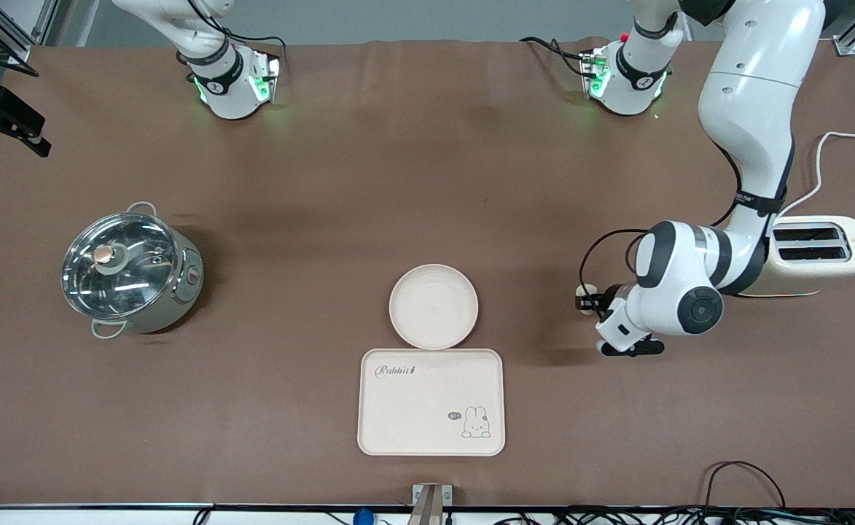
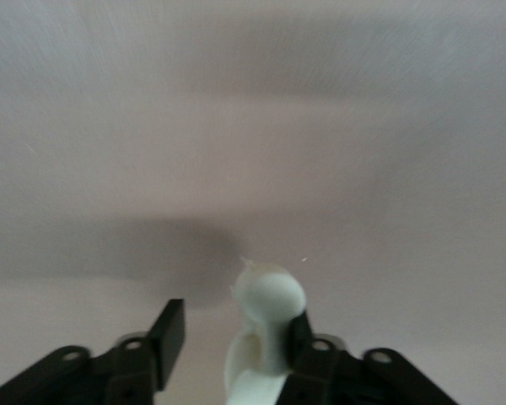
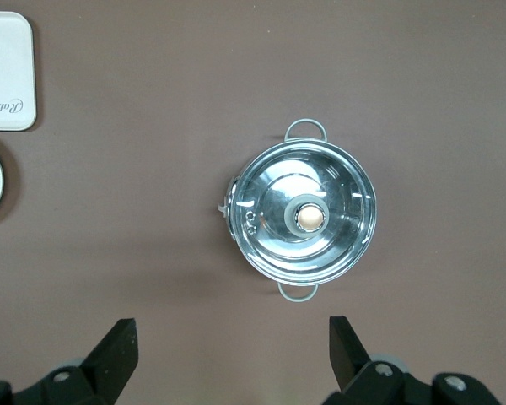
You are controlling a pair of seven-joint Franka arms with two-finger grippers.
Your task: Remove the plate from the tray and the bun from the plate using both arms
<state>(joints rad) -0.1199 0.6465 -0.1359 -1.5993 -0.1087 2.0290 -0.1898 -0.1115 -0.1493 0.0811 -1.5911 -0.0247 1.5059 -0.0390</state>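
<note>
Plate is already off the tray and sits on the desk just farther from the front camera, its rim right at the tray's edge. Both look bare, so the only job left seems to be parking the bun.

The bun is with the left claw, low over bare desk toward the left arm's end, between the plate and the toaster. In the left wrist view the claw's fingers stand apart: the bun leans on one finger and the other finger is clear of it, so this reads like a release rather than a grip. Makes sense as a drop spot, well apart from the plate and tray.

The bun's long axis runs roughly along the finger it rests on, with its rounded end pointing out past the fingertip. Whether it touches the desk yet can't be told.

The right claw waits high over the pot at the right arm's end, fingers wide apart, holding nothing.
</note>
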